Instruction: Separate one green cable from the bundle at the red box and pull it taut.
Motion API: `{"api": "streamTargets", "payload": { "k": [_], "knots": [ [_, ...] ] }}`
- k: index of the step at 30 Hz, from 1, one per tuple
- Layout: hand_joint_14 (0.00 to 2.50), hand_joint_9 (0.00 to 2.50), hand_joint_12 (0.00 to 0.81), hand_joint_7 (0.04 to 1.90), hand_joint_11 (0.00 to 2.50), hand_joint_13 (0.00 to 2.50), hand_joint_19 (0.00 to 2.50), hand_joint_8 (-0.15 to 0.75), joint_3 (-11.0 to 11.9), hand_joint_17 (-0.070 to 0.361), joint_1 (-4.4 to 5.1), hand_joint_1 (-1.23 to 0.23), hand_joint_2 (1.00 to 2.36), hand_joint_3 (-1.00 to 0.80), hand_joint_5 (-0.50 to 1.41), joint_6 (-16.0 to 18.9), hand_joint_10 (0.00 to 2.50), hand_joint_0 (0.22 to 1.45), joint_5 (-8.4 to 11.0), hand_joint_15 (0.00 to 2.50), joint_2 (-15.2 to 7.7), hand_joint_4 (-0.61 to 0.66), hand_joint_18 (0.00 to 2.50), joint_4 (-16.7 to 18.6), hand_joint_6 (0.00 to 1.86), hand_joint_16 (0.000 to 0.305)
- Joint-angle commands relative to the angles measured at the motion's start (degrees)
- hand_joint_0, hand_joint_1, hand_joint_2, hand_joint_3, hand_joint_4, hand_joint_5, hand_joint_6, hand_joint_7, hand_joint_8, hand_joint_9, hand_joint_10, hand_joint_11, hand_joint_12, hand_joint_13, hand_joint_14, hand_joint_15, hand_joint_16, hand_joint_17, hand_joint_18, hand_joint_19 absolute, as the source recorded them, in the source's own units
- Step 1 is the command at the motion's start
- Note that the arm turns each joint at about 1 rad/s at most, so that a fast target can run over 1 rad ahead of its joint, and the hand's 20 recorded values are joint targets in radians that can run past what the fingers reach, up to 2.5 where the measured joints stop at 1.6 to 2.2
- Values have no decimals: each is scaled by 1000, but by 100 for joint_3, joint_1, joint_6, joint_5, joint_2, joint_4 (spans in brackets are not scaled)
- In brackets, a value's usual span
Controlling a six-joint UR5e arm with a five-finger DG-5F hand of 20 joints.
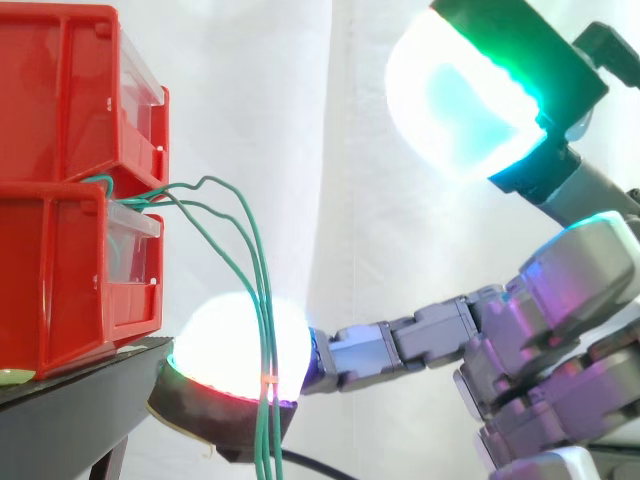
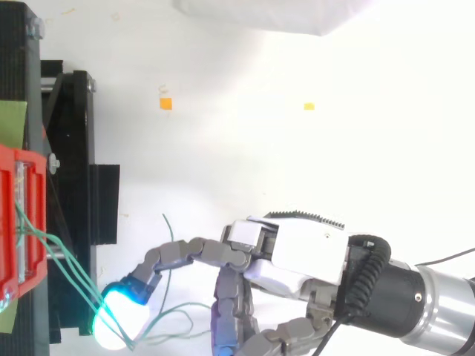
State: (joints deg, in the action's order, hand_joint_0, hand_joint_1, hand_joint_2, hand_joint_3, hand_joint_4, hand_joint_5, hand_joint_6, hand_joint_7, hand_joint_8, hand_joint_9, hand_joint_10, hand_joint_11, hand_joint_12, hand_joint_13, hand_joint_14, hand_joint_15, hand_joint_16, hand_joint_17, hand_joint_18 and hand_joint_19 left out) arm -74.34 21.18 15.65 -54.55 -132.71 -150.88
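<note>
Two red bins (image 1: 60, 100) are stacked on the black stand (image 1: 80, 400) at the left. A bundle of thin green cables (image 1: 264, 320) comes out between the bins, arcs over and hangs down past the stand's edge. My hand (image 2: 304, 252) reaches in from the right. One straight finger ends in a glowing pad (image 1: 235, 345) that lies against the hanging cables just off the stand. In the top view the cables (image 2: 74, 268) run from the red bin (image 2: 18, 215) to that pad (image 2: 119, 320), then loop loosely beyond it. Another glowing pad (image 1: 460, 100) stands high, away from the cables. Nothing is pinched.
The black stand (image 2: 74, 148) runs along the left edge in the top view, with a green patch (image 2: 11, 122) on it. A small orange marker (image 2: 165, 104) and a yellow one (image 2: 309, 107) lie on the white floor. A white curtain hangs behind.
</note>
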Motion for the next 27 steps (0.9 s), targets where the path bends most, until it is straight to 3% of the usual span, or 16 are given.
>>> {"api": "streamTargets", "payload": {
  "k": [1, 3, 10, 27],
  "knots": [
    [17, 1817, 605, 807, 278, 2052, 278, 417, -1, 207, 1, -925, 1000, -500, -34, 228, 10, 358, -64, 530, 0, 340, 2500, -169, 503, 92],
    [19, 1816, 609, 811, 277, 2052, 289, 424, -1, 206, 1, -925, 1000, -500, -34, 272, 9, 358, -82, 520, 0, 338, 2500, -240, 504, 91],
    [17, 1817, 604, 811, 278, 2052, 283, 421, -1, 205, 1, -920, 1000, -500, -34, 448, 10, 361, -407, 530, 0, 336, 2500, -433, 503, 91],
    [18, 1817, 602, 803, 286, 2046, 281, 423, 8, 206, -26, -917, 1000, -500, -35, 431, 10, 365, -434, 525, 0, 333, 2500, -442, 503, 92]
  ]
}}
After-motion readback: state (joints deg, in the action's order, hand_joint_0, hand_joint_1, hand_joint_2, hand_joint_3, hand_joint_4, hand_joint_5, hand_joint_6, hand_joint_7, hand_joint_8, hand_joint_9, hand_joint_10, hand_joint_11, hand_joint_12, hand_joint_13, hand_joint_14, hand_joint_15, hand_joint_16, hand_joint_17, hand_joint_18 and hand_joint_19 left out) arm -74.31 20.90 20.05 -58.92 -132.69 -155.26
